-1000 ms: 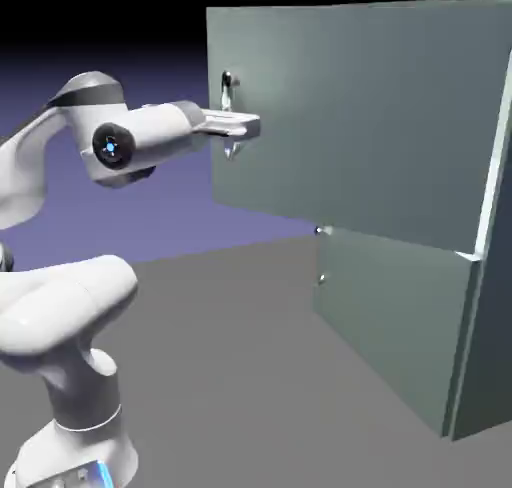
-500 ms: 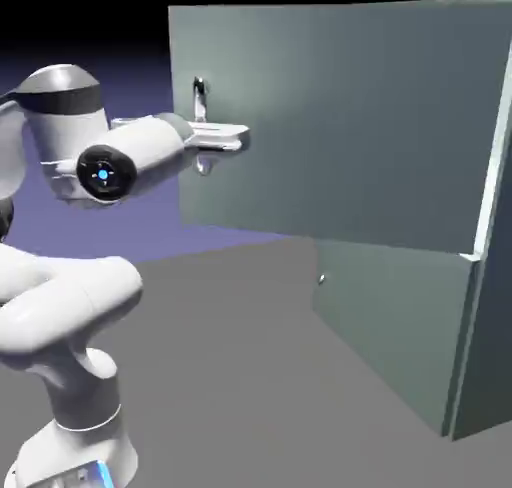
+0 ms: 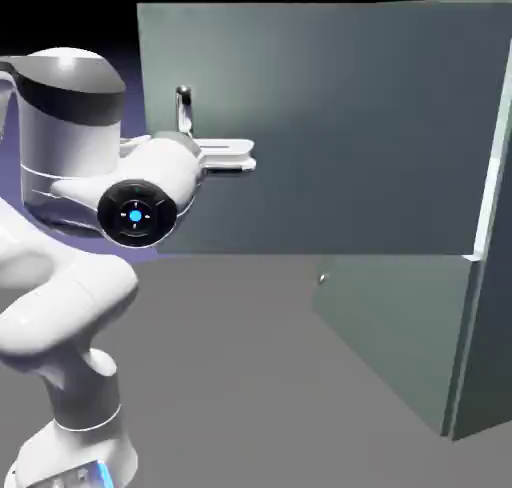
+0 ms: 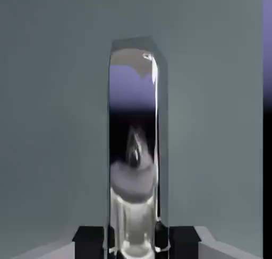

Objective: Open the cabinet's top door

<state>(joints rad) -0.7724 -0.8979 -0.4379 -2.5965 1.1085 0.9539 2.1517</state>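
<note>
The claw [image 4: 135,241] is clamped tight on the silver handle [image 4: 134,146], which fills the hand view's middle and rises between the two dark fingertips [image 4: 88,239] at the bottom edge. In the exterior view the claw [image 3: 215,156] reaches level from the white arm [image 3: 70,146] to the handle [image 3: 184,108], a short upright bar near the free edge of the top door [image 3: 340,126]. That door stands swung well out from the cabinet [image 3: 495,276], hinged at the right, its free edge over the grey floor [image 3: 220,376]. The shorter lower panel [image 3: 390,326] beneath is shut.
</note>
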